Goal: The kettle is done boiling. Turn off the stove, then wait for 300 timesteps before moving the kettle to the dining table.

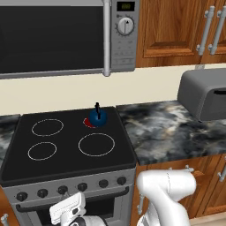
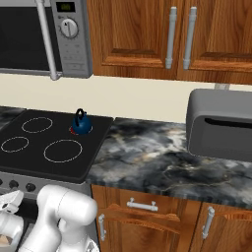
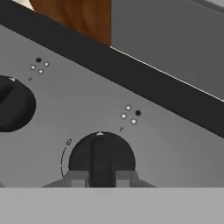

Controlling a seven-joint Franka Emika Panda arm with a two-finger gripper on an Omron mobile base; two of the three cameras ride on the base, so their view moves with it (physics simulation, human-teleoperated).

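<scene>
KNOB: dark knob (image 3: pixel 101 162) fills the near hand view, its ridge upright between the fingers | GRIPPER: gripper (image 3: pixel 101 179) clamped on that ridge | KETTLE: kettle (image 1: pixel 97 116) sits on the red rear-right burner (image 1: pixel 89 122) of the stove (image 1: pixel 66 170) | STEP: rotate about the knob's axis, hold the clamp, check the glow dies before release.

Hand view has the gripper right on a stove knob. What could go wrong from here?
1. The burner ring under the kettle glows red, so the stove looks on; lifting the kettle early would skip the wait.
2. The gripper, shut on the knob, sits among a row of similar knobs; it might be the wrong one.
3. The narrow knob ridge could slip between the fingers.
</scene>
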